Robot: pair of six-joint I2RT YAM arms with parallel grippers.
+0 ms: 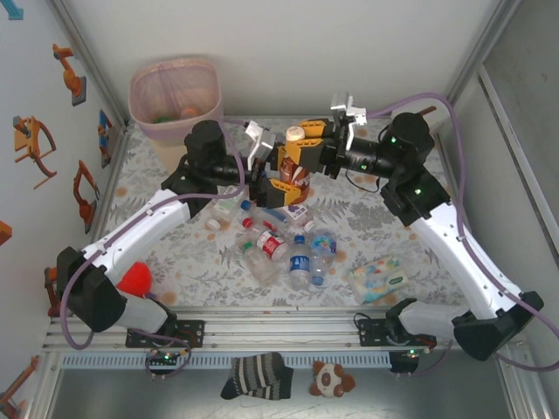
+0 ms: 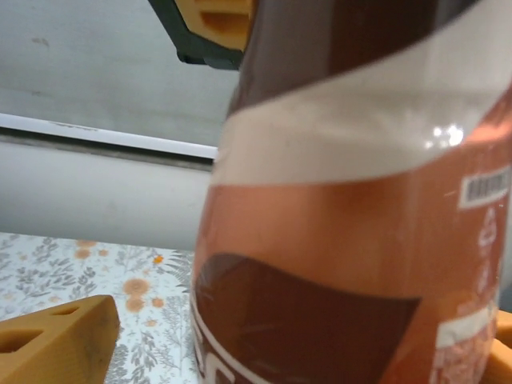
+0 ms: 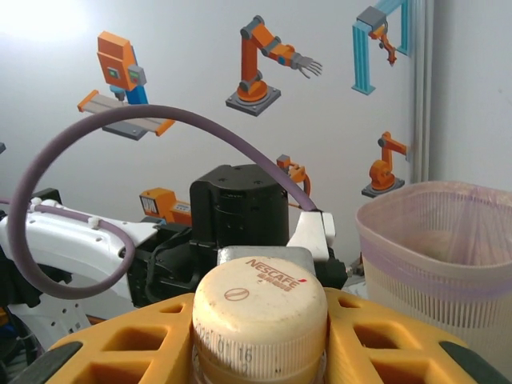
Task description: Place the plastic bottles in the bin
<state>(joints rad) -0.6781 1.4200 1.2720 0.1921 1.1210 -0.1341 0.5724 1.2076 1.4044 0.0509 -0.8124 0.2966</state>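
Right jaws clamped on brown bottle (image 3: 260, 304); left jaws apart, seemingly flanking its cropped body.

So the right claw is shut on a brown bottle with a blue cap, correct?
Not quite: the cap is cream, not blue, as the right wrist view shows. The right claw is indeed shut on the brown bottle.

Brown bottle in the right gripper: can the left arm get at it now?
Probably yes. The left gripper is open, with its fingers on either side of the brown bottle, at its lower body. The right gripper holds it up near the cap.
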